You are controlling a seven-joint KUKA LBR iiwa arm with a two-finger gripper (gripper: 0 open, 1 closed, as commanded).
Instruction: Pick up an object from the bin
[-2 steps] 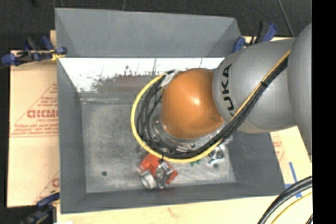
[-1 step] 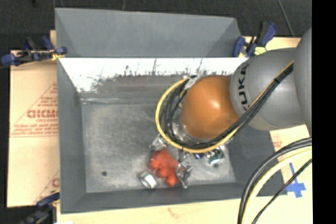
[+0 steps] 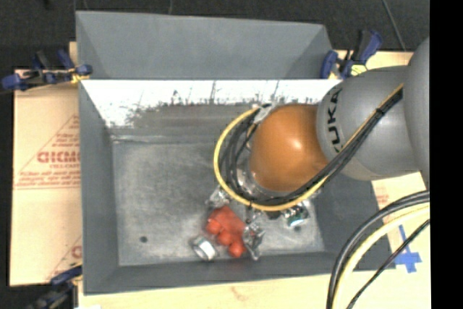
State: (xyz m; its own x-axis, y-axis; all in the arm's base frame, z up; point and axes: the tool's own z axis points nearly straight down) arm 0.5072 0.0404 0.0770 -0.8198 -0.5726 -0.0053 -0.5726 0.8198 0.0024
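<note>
Camera view, from above: the arm [image 3: 369, 127] comes in from the right and bends down into the bin [image 3: 145, 192]. Its round orange cover [image 3: 286, 148] and a loop of cables [image 3: 221, 155] hang over the right half of the floor. The gripper [image 3: 249, 228] is low in the bin, just below the cover, close to the edge of the bin that is nearest to the camera.

A lumpy red thing [image 3: 223, 226], made of several rounded parts, lies on the floor near that same edge, a little right of its middle. It is just at the left side of the gripper and seems to touch it. I cannot tell if it is between the gripper's two sides or only beside them, and I cannot tell if the gripper is open or closed, because the cover and the cables hide its upper part and the metal parts below are hard to separate from each other.

The bin holds a few things there. A small silvery piece [image 3: 205, 248] lies just left of and below the red thing, near the edge. A pale piece with some green [image 3: 295, 217] lies at the right of the gripper, partly under the cover.
</note>
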